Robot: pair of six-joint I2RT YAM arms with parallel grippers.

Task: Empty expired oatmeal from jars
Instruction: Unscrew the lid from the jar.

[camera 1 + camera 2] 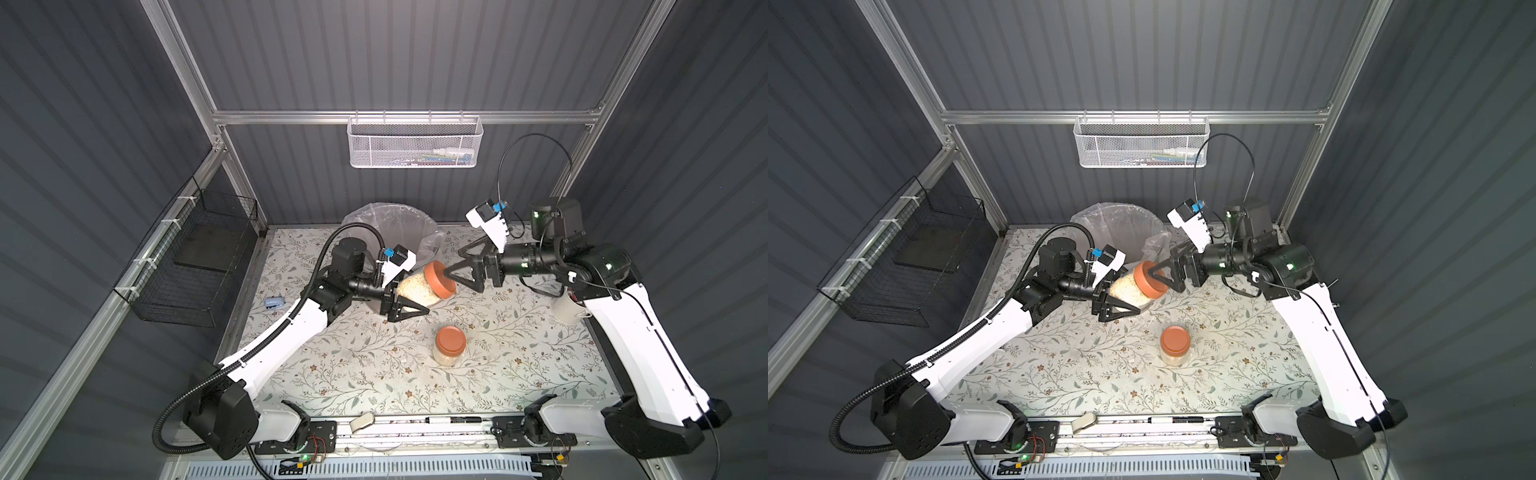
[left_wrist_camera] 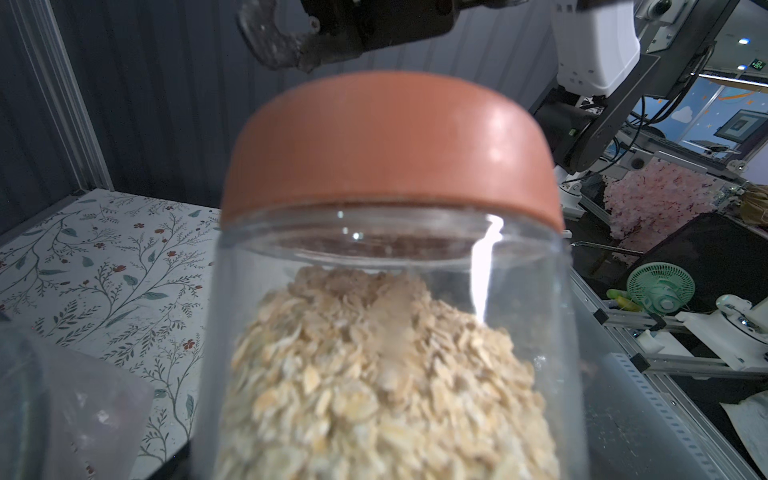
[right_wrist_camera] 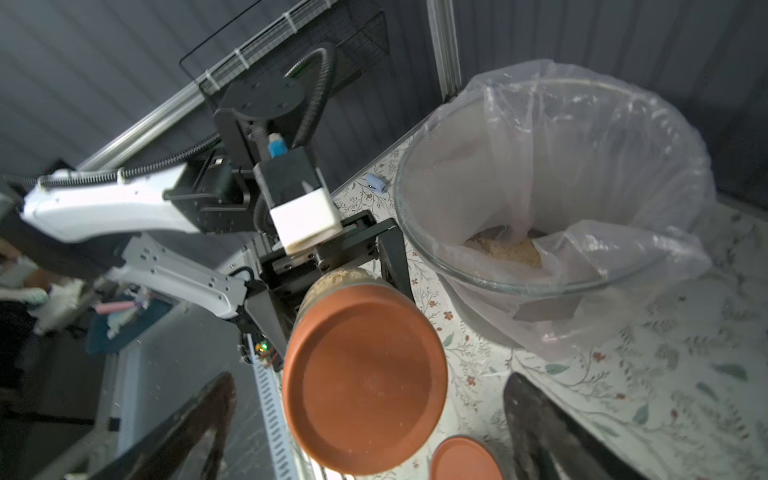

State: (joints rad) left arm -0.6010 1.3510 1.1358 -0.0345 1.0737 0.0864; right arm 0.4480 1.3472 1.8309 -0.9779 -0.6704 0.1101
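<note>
My left gripper [image 1: 409, 297] is shut on the body of a clear glass jar [image 1: 417, 286] and holds it tilted above the table, in front of the bin. The jar's terracotta-orange lid [image 1: 441, 279] points toward my right gripper [image 1: 453, 262]. The jar [image 2: 390, 332] holds pale oatmeal [image 2: 374, 374] up to near its neck. My right gripper [image 3: 370, 424] is open, with its dark fingers [image 3: 208, 415] on either side of the lid [image 3: 365, 374] and apart from it. A second lidded jar [image 1: 449, 347] of oatmeal stands upright on the table.
A plastic-lined bin [image 1: 390, 224] stands at the back of the table, with oatmeal [image 3: 505, 249] at its bottom. A white cup [image 1: 567, 309] sits under my right arm. A blue clip [image 1: 274, 302] lies at the left edge and a marker [image 1: 451, 419] along the front rail.
</note>
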